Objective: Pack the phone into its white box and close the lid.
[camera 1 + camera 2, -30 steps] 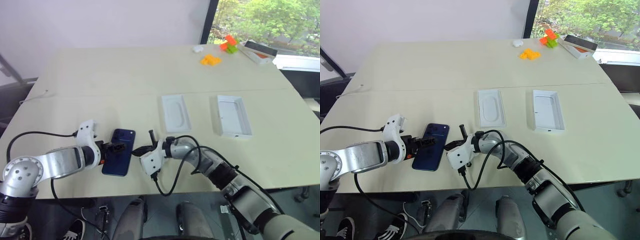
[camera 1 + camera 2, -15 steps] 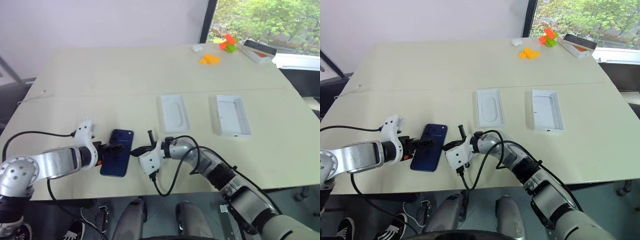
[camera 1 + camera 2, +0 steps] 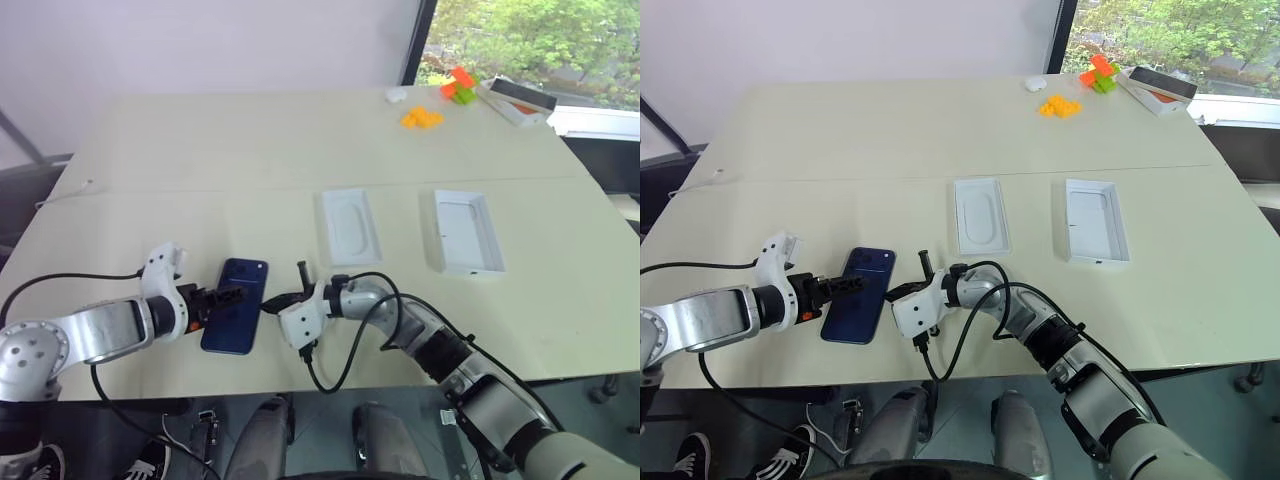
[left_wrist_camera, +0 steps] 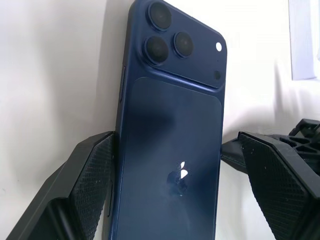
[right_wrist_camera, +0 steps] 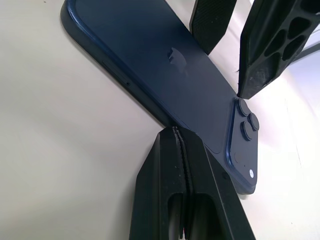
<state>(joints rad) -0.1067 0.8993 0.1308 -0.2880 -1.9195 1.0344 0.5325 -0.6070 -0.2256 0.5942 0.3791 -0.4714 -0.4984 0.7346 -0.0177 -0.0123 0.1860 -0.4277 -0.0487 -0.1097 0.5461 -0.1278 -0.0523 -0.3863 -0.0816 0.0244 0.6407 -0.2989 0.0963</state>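
Near the table's (image 3: 200, 150) front edge, left of the white box (image 3: 466, 232): the phone (image 3: 235, 305), flat, glossy dark blue back up, camera cluster at the far corner. Well apart from the box, with the white lid lying between them, just beside the box on its left.

Left gripper (image 4: 170, 170) over the phone's near half, jaws spread wide, one textured black finger (image 4: 85, 185) against the phone's left long edge, the other beyond the right long edge. Phone flat on the table, not lifted.

Right gripper (image 5: 182, 165) at the phone's right long edge, fingers pressed fully together, tip down at the table and touching or almost touching that edge; holding nothing.

White box open side up, nothing inside, well to the right of the phone. Beyond the box, at the table's far right corner: orange blocks (image 3: 421, 119), an orange and green piece (image 3: 458, 88), an orange-and-white box (image 3: 516, 100).
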